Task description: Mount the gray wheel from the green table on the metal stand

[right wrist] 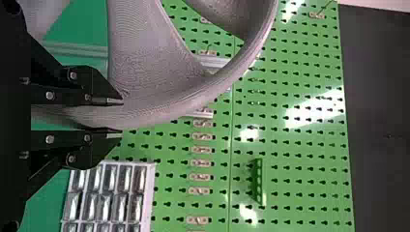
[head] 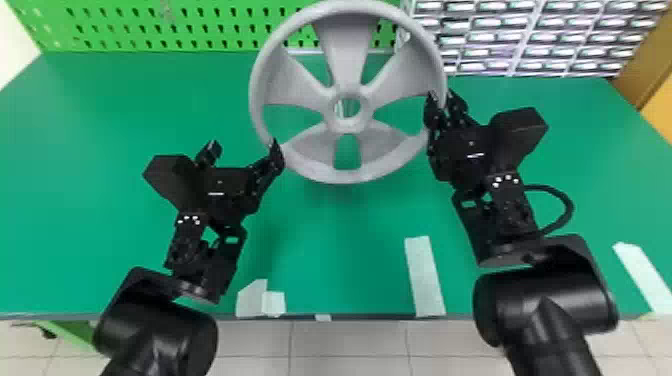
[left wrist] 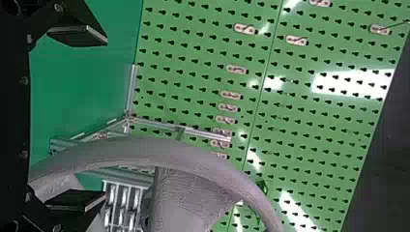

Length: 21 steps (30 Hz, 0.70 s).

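Head view: green table beneath all 4 fingers. Green pegboard beyond left fingers. Rack of small drawers beyond right fingers. Gray wheel, 5 spokes, between left and right fingers, face toward robot. Right gripper: 2 fingers clenched on wheel's rim. Left gripper: 2 fingers spread wide, 1 close beside rim, contact unclear. Pale tape strips nearer robot than fingers.
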Tool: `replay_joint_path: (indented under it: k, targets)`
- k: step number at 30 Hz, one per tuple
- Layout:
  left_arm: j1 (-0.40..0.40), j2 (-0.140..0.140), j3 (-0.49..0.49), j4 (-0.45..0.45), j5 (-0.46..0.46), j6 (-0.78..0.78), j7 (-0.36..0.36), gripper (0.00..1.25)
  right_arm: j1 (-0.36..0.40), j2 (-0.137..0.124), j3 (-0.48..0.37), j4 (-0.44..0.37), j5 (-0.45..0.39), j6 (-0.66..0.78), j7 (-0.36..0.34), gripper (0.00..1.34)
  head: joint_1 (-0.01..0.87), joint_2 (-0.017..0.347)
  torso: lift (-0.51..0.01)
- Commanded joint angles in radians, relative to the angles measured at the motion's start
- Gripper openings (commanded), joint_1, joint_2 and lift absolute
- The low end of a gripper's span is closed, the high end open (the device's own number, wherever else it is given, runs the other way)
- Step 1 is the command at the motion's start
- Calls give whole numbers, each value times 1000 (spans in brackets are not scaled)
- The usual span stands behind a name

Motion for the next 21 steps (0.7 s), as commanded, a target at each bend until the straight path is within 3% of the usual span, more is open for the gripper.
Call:
replay_joint_path:
  k: [1,21]
  targets:
    - [-16,0,-13,27,40,-1,-18,1088,-1,1,11,11,-11,-8,0,242,867,52,-100]
    - [-101,-6,-27,147,132,-60,-81,1088,-4,1,45,14,-24,-22,0,242,867,52,-100]
